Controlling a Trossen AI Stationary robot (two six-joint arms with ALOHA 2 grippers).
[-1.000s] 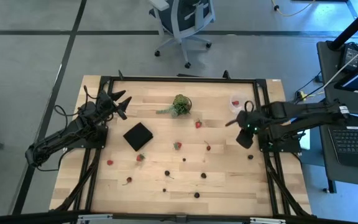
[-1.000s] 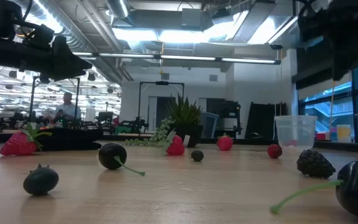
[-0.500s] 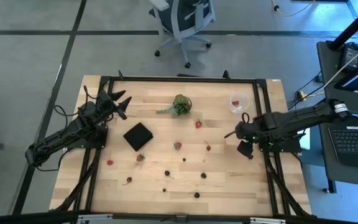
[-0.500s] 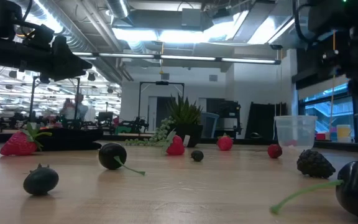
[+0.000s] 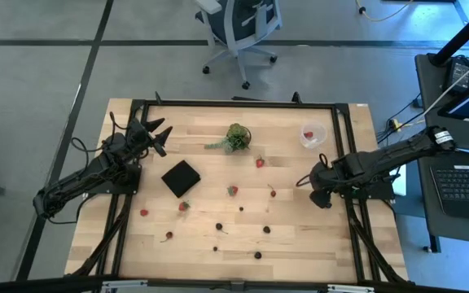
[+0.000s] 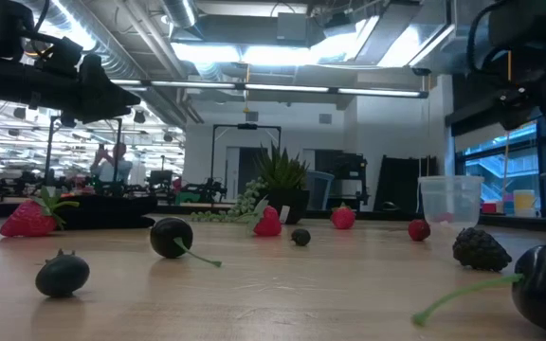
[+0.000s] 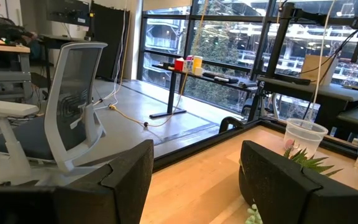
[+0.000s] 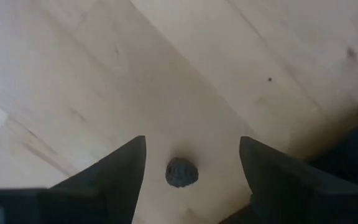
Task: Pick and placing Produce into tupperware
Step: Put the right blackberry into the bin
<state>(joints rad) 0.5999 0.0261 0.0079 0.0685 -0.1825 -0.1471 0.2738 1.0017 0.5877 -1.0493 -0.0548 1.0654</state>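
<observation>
Step in hand: I hold the right gripper [image 8: 191, 177], jaws wide and empty, directly over one dark berry [image 8: 181, 172] at the table's 3 o'clock edge. Next move, in my judgement: descend square, close gently so the berry cannot roll. Tupperware [image 5: 312, 134]: at 1 o'clock, one red piece inside. Loose produce in the high view: about five red, about seven dark. Left gripper [image 5: 158, 132]: parked at 10 o'clock, wide, empty.
</observation>
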